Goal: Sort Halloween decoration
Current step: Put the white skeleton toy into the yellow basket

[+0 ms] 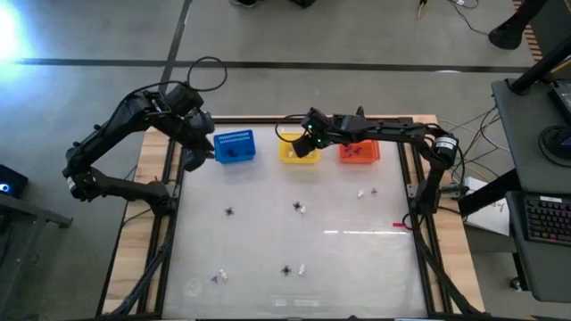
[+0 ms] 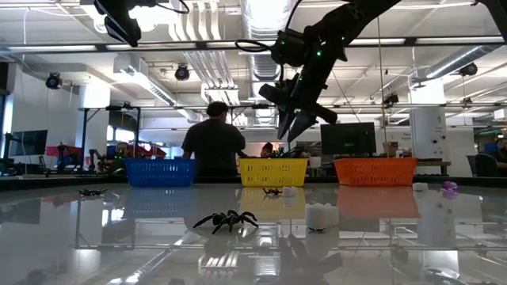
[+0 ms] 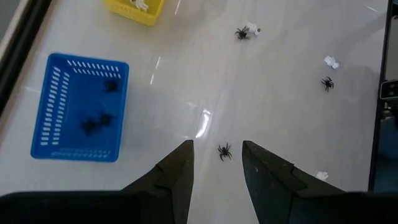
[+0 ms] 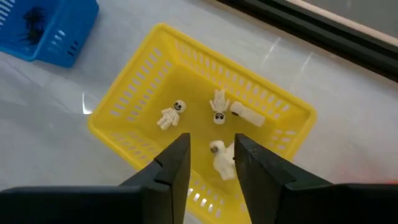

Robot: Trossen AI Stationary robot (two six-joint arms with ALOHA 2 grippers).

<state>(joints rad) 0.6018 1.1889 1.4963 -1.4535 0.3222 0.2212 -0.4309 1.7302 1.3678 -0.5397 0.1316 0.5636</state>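
Small Halloween trinkets lie scattered on the white table: black spiders (image 1: 229,212) (image 1: 286,269), whitish pieces (image 1: 302,267) and a purple piece (image 1: 216,277). My right gripper (image 4: 212,155) hangs open above the yellow basket (image 4: 124,93). Several whitish skeleton pieces (image 4: 169,115) lie on the basket's floor, one (image 4: 221,160) right under the fingers. My left gripper (image 3: 217,165) is open, high over the table beside the blue basket (image 3: 56,124), which holds black spiders (image 3: 96,121). One spider (image 3: 224,151) shows on the table far below its fingers.
An orange basket (image 1: 359,152) stands to the right of the yellow one at the table's far edge. In the low view a spider (image 2: 227,220) and a white piece (image 2: 318,215) lie near the camera. A person (image 2: 214,142) stands in the room behind the table.
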